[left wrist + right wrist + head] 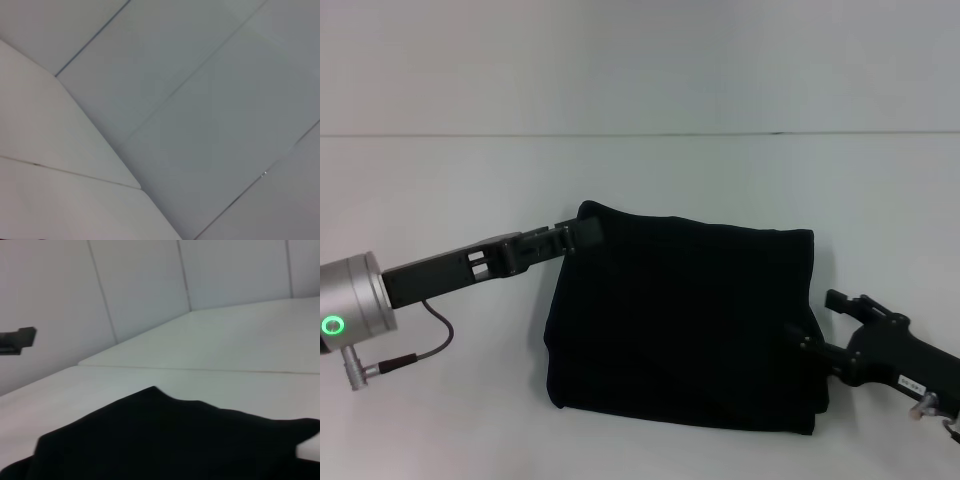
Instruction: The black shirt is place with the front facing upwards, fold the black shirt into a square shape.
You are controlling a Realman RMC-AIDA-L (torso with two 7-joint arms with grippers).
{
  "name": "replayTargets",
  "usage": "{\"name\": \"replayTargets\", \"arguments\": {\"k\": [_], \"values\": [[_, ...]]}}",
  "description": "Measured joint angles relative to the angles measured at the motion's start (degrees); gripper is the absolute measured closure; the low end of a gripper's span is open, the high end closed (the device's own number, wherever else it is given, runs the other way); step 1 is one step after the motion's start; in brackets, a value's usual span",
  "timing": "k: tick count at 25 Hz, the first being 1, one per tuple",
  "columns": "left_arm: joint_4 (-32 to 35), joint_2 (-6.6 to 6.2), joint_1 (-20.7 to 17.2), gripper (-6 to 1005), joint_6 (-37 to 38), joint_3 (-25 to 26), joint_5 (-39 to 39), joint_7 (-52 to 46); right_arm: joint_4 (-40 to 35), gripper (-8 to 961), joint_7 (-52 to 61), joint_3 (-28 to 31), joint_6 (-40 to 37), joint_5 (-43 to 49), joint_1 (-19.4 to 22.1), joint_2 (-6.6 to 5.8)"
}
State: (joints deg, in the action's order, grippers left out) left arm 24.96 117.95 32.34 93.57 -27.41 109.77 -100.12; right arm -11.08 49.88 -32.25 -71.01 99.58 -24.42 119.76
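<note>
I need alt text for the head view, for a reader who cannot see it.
A black shirt, folded into a rough rectangle, lies on a white table. The left end effector is above its far left corner, and the right end effector is at its right edge.

Bare table (440, 180) lies open around the folded black shirt (680, 320); the left gripper (588, 232) and right gripper (812, 345) crowd its far-left corner and right edge.

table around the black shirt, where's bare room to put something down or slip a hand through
Bare table lies beyond the black shirt up to the far seam, and on the robot's left ahead of the left gripper. It is crowded at the shirt's far left corner and its right edge, where the right gripper sits.
</note>
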Motion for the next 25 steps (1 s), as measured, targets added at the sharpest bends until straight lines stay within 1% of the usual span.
{"name": "replayTargets", "arguments": {"k": [5, 11, 14, 18, 25], "values": [[0.00, -0.22, -0.03, 218, -1.06, 0.13, 0.00, -0.20, -0.93, 11, -0.02, 1.76, -1.21, -0.10, 1.10, -0.26], [0.00, -0.51, -0.36, 217, -4.51, 0.17, 0.00, -1.14, -2.78, 11, -0.67, 1.44, -8.70, 0.58, 2.43, -0.35], [0.00, -0.83, -0.71, 217, -7.30, 0.18, -0.01, -2.24, -2.76, 11, -2.43, 0.59, -10.75, 3.48, 2.44, -0.14], [0.00, -1.32, -1.28, 218, -9.85, 0.18, -0.03, -3.83, -2.17, 11, -4.00, 0.35, -10.10, 7.30, 2.44, 0.08], [0.00, -1.81, -1.37, 217, -12.59, 0.23, 0.34, -6.89, -2.57, 12, -4.62, 1.28, -7.32, 7.23, 4.62, -0.07]]}}
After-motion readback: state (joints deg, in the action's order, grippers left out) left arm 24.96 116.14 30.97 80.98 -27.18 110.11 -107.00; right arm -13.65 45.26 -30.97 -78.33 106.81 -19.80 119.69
